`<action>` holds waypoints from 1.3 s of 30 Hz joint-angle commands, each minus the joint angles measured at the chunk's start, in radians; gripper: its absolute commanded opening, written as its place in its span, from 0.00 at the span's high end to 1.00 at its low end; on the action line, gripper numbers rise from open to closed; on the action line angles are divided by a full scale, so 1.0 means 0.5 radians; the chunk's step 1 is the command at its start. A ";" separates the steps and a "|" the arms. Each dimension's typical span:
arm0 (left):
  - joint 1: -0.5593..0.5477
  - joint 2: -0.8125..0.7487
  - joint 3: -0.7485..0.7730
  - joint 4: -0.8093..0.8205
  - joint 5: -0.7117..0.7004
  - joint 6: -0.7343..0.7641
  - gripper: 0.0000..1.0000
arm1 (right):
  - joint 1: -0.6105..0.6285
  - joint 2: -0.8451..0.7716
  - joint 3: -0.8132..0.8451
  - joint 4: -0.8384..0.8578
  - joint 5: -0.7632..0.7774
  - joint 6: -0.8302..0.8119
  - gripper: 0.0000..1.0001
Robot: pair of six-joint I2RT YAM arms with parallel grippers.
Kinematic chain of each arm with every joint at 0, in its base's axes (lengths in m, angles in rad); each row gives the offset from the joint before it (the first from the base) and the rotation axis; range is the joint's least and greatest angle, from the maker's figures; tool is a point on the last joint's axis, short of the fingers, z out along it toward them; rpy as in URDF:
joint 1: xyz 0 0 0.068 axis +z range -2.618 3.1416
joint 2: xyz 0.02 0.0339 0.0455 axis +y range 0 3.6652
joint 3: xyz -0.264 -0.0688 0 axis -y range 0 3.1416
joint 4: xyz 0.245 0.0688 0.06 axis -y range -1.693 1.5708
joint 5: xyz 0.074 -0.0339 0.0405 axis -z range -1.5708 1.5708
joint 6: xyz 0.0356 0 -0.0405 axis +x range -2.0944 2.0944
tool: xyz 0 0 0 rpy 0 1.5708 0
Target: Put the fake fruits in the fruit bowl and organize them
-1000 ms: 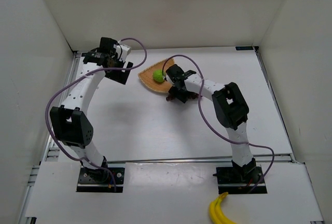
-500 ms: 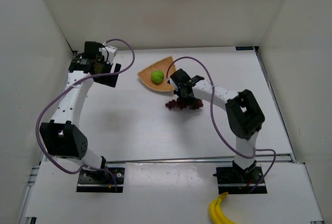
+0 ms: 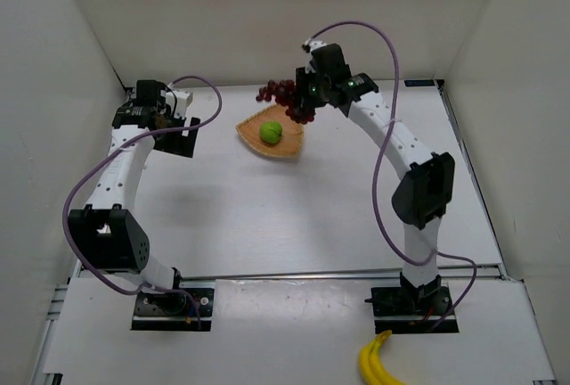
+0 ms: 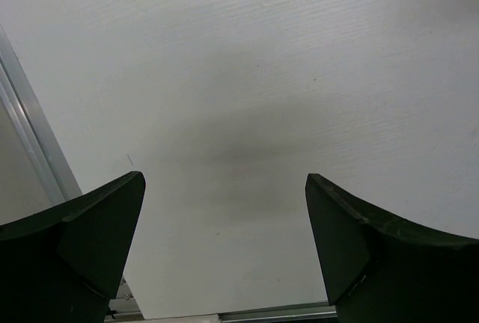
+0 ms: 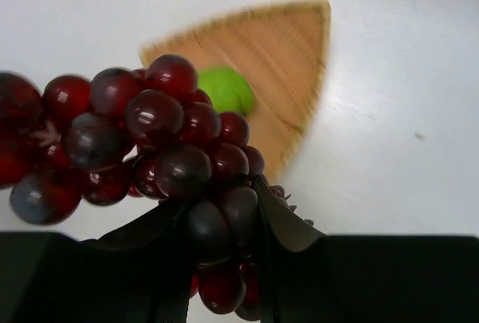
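While clenching the right gripper on only a few lower berries of the grapes, high at upper centre above the fruit bowl, may lose the dangling bunch outside its rim. With left gripper released and empty at left, no catching possible.

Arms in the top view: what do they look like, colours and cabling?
The left arm and right arm both have white links, bulky black joint housings and black base plates. A purple cable runs along each. The fingers are dark, broad wedges.
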 commanded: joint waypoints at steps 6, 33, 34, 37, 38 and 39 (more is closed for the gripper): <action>0.117 -0.075 -0.100 0.018 0.100 -0.045 0.00 | -0.290 0.596 0.503 0.082 -0.419 1.056 1.00; 0.233 -0.020 -0.137 0.018 0.173 -0.081 0.00 | -0.192 0.609 0.279 0.113 -0.422 1.023 0.24; 0.233 -0.020 -0.118 0.018 0.173 -0.081 0.00 | -0.192 0.591 0.279 0.094 -0.385 0.974 0.22; 0.233 -0.020 -0.091 -0.001 0.173 -0.081 0.00 | -0.170 0.489 0.279 -0.013 -0.278 0.928 0.18; 0.233 -0.020 -0.063 -0.019 0.173 -0.081 0.00 | -0.152 0.410 0.237 -0.031 -0.244 0.879 0.15; 0.233 -0.038 -0.063 -0.019 0.173 -0.081 0.00 | -0.152 0.361 0.212 -0.053 -0.195 0.860 0.13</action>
